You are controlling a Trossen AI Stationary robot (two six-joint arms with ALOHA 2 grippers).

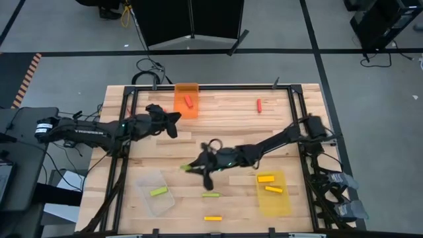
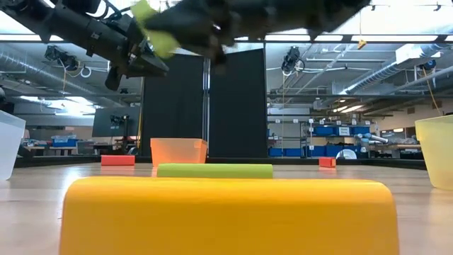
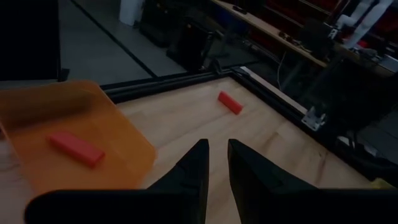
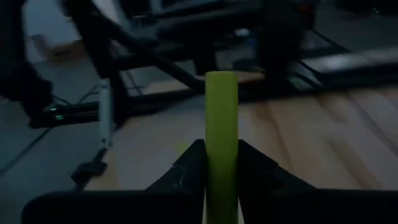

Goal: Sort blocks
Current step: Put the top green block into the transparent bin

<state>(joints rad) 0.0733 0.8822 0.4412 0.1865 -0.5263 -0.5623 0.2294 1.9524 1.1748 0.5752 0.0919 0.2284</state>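
My right gripper (image 1: 197, 166) hangs over the table's middle, shut on a lime green block (image 4: 221, 118), seen high up in the low view (image 2: 151, 30). My left gripper (image 1: 173, 123) hovers just left of the orange bin (image 1: 186, 99); its fingers (image 3: 217, 158) stand a narrow gap apart with nothing between them. One red block (image 1: 188, 101) lies in the orange bin and another (image 1: 259, 104) on the far table. A green block (image 1: 211, 194) and a yellow one (image 1: 213, 217) lie near the near edge. My right gripper pinches the lime green block between its two fingers at the block's near end (image 4: 221, 168). The bar lies along the fingers and sticks out past the tips, toward the table's left (image 1: 187, 168). It is lifted clear of the table.
A clear bin (image 1: 153, 192) at the near left holds one green block (image 1: 158, 192). A yellow bin (image 1: 273, 193) at the near right holds two yellow blocks (image 1: 266, 178). A dark frame (image 1: 291, 99) runs around the wooden table; bare wood lies between the bins.
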